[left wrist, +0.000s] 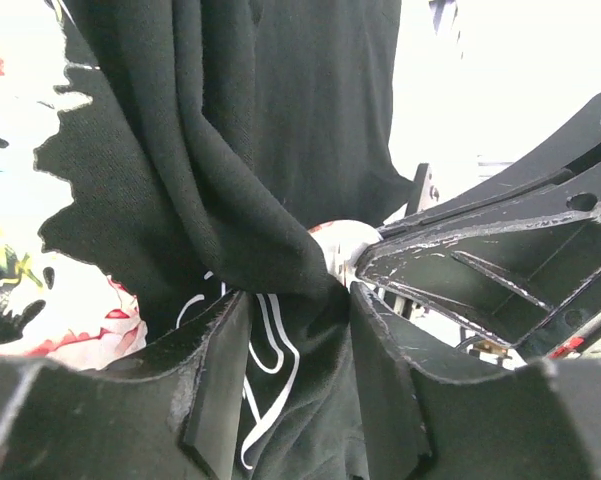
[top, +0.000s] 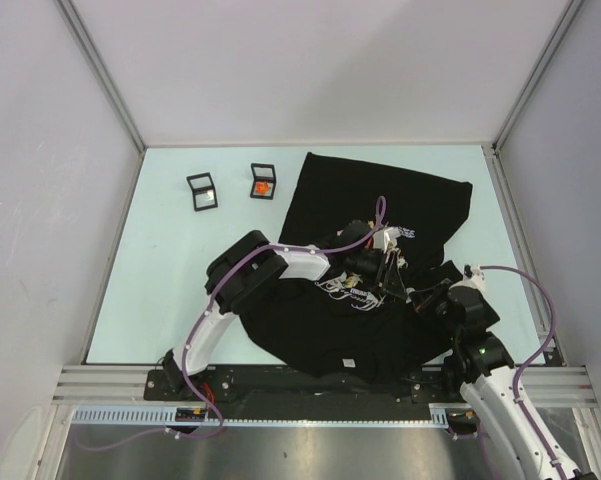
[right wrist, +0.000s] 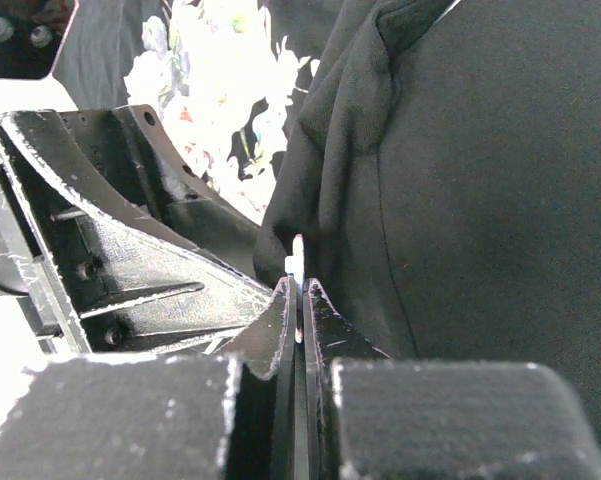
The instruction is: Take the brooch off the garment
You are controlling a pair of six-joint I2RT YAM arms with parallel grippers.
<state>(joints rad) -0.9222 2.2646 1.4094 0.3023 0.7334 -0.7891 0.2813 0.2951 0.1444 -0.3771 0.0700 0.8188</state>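
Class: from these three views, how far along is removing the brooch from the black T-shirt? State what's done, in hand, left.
Done: the right hand and left hand meet at the bunched middle of the T-shirt. In hand: the right hand is shut on a pale piece, apparently the brooch, against a fold the left hand straddles. Left: pulling it clear; it sits against the cloth, not yet free.

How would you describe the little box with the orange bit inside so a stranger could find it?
Look at the black T-shirt spread on the pale table. Beyond its far left corner lie two small black-framed boxes side by side. The right box, nearest the shirt, shows an orange spot in its middle; the left box looks plain grey.
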